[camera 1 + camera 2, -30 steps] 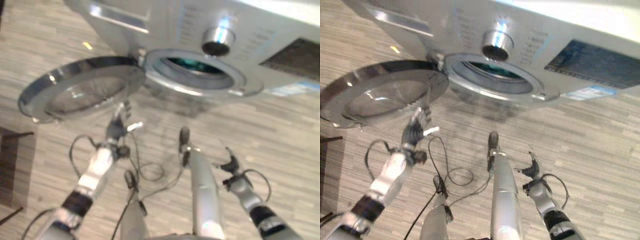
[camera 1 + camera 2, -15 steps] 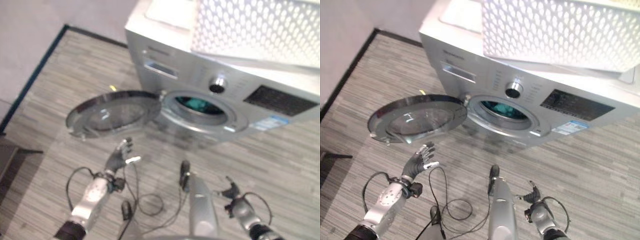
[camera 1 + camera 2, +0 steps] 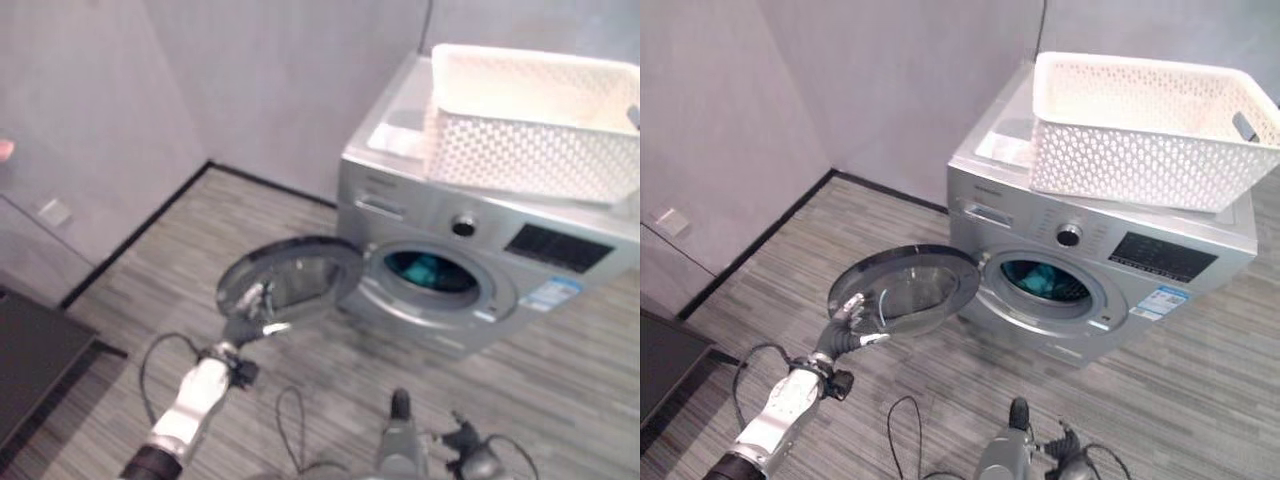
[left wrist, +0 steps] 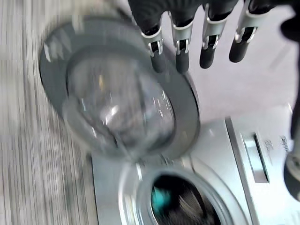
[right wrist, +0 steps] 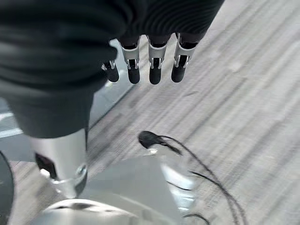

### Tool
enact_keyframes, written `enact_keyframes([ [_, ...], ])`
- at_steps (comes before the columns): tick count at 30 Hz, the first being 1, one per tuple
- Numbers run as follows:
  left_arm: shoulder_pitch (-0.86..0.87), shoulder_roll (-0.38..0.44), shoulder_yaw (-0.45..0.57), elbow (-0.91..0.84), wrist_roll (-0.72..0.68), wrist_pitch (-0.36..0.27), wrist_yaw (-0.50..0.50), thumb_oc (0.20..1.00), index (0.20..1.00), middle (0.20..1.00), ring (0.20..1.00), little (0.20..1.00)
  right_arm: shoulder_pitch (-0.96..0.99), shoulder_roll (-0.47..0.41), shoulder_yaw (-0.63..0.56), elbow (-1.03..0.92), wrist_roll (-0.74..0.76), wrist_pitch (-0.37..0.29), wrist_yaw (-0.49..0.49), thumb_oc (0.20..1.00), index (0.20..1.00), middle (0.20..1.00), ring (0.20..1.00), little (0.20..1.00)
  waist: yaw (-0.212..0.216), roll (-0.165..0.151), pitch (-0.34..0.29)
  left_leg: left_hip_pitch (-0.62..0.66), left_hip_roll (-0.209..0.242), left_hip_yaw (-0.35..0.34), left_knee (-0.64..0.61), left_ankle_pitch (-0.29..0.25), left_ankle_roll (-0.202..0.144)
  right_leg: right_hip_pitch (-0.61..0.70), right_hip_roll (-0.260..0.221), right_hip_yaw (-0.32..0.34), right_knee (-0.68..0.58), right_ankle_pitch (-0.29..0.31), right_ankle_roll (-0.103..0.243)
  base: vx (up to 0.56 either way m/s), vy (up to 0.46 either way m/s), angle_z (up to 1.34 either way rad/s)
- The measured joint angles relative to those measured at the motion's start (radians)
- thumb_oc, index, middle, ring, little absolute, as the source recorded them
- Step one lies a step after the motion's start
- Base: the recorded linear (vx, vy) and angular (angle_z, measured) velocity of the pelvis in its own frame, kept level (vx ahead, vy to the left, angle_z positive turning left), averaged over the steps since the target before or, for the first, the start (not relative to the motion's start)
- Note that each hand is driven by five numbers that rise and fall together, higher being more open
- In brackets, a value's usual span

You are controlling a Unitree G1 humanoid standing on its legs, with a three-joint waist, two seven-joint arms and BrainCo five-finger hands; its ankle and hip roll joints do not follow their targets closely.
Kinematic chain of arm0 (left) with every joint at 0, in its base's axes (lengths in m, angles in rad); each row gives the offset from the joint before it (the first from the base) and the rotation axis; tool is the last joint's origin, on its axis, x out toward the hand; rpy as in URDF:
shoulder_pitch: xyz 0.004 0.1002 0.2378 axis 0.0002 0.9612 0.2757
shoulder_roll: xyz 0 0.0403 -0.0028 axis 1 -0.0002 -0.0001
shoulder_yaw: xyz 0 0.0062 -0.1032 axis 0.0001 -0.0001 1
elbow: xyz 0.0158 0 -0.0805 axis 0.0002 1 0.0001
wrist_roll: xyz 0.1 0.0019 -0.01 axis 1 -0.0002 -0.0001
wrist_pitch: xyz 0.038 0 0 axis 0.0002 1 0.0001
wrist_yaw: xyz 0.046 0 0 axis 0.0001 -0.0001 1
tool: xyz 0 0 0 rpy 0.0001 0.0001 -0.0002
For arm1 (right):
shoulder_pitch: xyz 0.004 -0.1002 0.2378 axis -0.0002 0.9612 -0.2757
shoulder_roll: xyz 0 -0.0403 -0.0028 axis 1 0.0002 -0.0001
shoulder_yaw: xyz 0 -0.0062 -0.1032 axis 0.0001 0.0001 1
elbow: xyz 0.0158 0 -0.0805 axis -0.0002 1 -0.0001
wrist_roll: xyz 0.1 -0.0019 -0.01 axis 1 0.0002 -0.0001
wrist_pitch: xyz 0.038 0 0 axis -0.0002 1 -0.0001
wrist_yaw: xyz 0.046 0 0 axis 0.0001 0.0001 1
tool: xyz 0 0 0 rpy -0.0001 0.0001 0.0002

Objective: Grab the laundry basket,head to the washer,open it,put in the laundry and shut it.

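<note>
The washer (image 3: 1110, 270) is a silver front-loader standing against the wall, well beyond the left hand (image 3: 845, 325). Its round door (image 3: 905, 290), dark-rimmed with a glass bowl in the middle, is swung fully open on the hinge side and hangs just past that hand's straight fingers; whether they touch the rim is hard to tell. Farther off, the drum opening (image 3: 1045, 282) is dark, with something teal, probably laundry (image 3: 1035, 282), lying inside. A white perforated basket (image 3: 1145, 130) sits upright on top of the washer, far above and beyond the hand, with an oval handle slot at one end.
</note>
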Motion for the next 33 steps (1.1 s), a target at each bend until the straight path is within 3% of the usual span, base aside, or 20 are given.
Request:
enact_keyframes([
  [1, -0.001, 0.002, 0.009, 0.022, 0.021, 0.001, 0.020, 1.000, 1.000, 1.000, 1.000, 1.000, -0.024, -0.002, 0.007, 0.010, 0.001, 0.002, 0.000, 1.000, 1.000, 1.000, 1.000, 1.000, 0.006, 0.016, 0.006, 0.001, 0.007, 0.001, 0.005, 0.000, 0.015, -0.003, 0.019, 0.022, -0.028, 0.084, -0.052, -0.07, 0.056, -0.53],
  [2, -0.005, -0.002, 0.021, 0.046, 0.039, 0.002, 0.033, 1.000, 1.000, 1.000, 1.000, 1.000, -0.036, 0.001, 0.008, 0.008, 0.007, 0.002, -0.005, 1.000, 1.000, 1.000, 1.000, 1.000, 0.012, 0.039, 0.012, 0.004, 0.032, 0.025, 0.002, 0.004, 0.020, -0.021, 0.042, 0.031, 0.046, 0.020, -0.026, -0.03, -0.007, -0.44],
  [3, -0.004, -0.022, 0.045, 0.064, 0.065, 0.007, 0.049, 1.000, 1.000, 1.000, 1.000, 1.000, -0.030, -0.006, 0.007, 0.010, 0.010, 0.005, -0.007, 1.000, 1.000, 1.000, 1.000, 1.000, 0.016, 0.054, -0.008, 0.010, 0.059, 0.030, -0.030, 0.027, 0.023, -0.038, 0.087, 0.018, 0.215, -0.172, 0.018, -0.01, -0.051, -0.15],
  [4, 0.000, -0.030, 0.062, 0.067, 0.085, 0.009, 0.062, 1.000, 1.000, 1.000, 1.000, 1.000, -0.016, -0.009, 0.014, 0.011, 0.012, 0.008, 0.002, 1.000, 1.000, 1.000, 1.000, 1.000, 0.024, 0.072, -0.033, 0.025, 0.070, 0.022, -0.100, 0.073, 0.023, -0.024, 0.125, -0.010, 0.291, -0.279, 0.033, 0.01, -0.079, 0.01],
  [5, -0.001, -0.029, 0.079, 0.061, 0.105, 0.008, 0.078, 1.000, 1.000, 1.000, 1.000, 1.000, -0.008, -0.009, 0.015, 0.010, 0.015, 0.009, 0.004, 1.000, 1.000, 1.000, 1.000, 1.000, 0.034, 0.069, -0.054, 0.068, 0.070, 0.016, -0.192, 0.134, 0.008, 0.003, 0.157, -0.025, 0.299, -0.320, 0.049, 0.02, -0.097, -0.09],
  [6, -0.004, -0.018, 0.132, 0.057, 0.139, 0.008, 0.117, 1.000, 1.000, 1.000, 1.000, 1.000, -0.021, -0.008, 0.017, 0.012, 0.016, 0.004, 0.003, 1.000, 1.000, 1.000, 1.000, 1.000, 0.047, 0.049, -0.066, 0.090, 0.061, 0.021, -0.272, 0.185, -0.008, 0.078, 0.181, -0.023, 0.198, -0.312, 0.060, 0.04, -0.104, -0.26],
  [10, -0.006, 0.036, 0.147, 0.073, 0.233, 0.034, 0.163, 1.000, 1.000, 1.000, 1.000, 1.000, -0.040, 0.012, 0.041, 0.009, 0.016, -0.004, 0.003, 1.000, 1.000, 1.000, 1.000, 1.000, 0.079, 0.016, -0.084, 0.117, 0.036, 0.072, -0.297, 0.186, -0.007, 0.144, 0.174, 0.003, 0.030, -0.290, 0.067, 0.06, -0.065, -0.35],
  [12, -0.032, 0.048, 0.142, 0.126, 0.328, 0.056, 0.193, 1.000, 1.000, 1.000, 1.000, 1.000, -0.011, 0.024, 0.064, 0.005, 0.011, -0.006, 0.004, 1.000, 1.000, 1.000, 1.000, 1.000, 0.080, 0.001, -0.106, 0.153, 0.022, 0.075, -0.361, 0.209, -0.014, 0.183, 0.181, 0.012, -0.042, -0.312, 0.051, 0.06, -0.036, -0.19],
  [17, -0.165, 0.037, 0.085, 0.234, 0.422, 0.100, 0.218, 1.000, 1.000, 1.000, 1.000, 1.000, 0.039, 0.007, 0.091, 0.007, -0.008, 0.007, 0.026, 1.000, 1.000, 1.000, 1.000, 1.000, 0.052, 0.049, -0.124, 0.199, 0.050, 0.071, -0.487, 0.285, -0.031, 0.216, 0.222, -0.002, -0.121, -0.270, 0.036, 0.06, -0.037, 0.00],
  [24, -0.311, 0.073, 0.002, 0.318, 0.529, 0.142, 0.253, 1.000, 1.000, 1.000, 1.000, 1.000, 0.057, -0.003, 0.097, 0.003, -0.046, 0.005, 0.044, 1.000, 1.000, 1.000, 1.000, 1.000, -0.007, 0.062, -0.116, 0.213, 0.052, 0.090, -0.491, 0.286, -0.032, 0.224, 0.227, 0.007, -0.136, -0.260, 0.033, 0.04, -0.019, -0.07],
  [33, -0.443, 0.124, -0.099, 0.442, 0.642, 0.202, 0.287, 1.000, 1.000, 1.000, 1.000, 1.000, 0.071, -0.029, 0.127, 0.004, -0.085, 0.001, 0.041, 1.000, 1.000, 1.000, 1.000, 1.000, -0.033, 0.088, -0.104, 0.169, 0.052, 0.105, -0.491, 0.289, -0.034, 0.166, 0.233, 0.022, -0.136, -0.247, 0.025, -0.02, 0.002, -0.05],
])
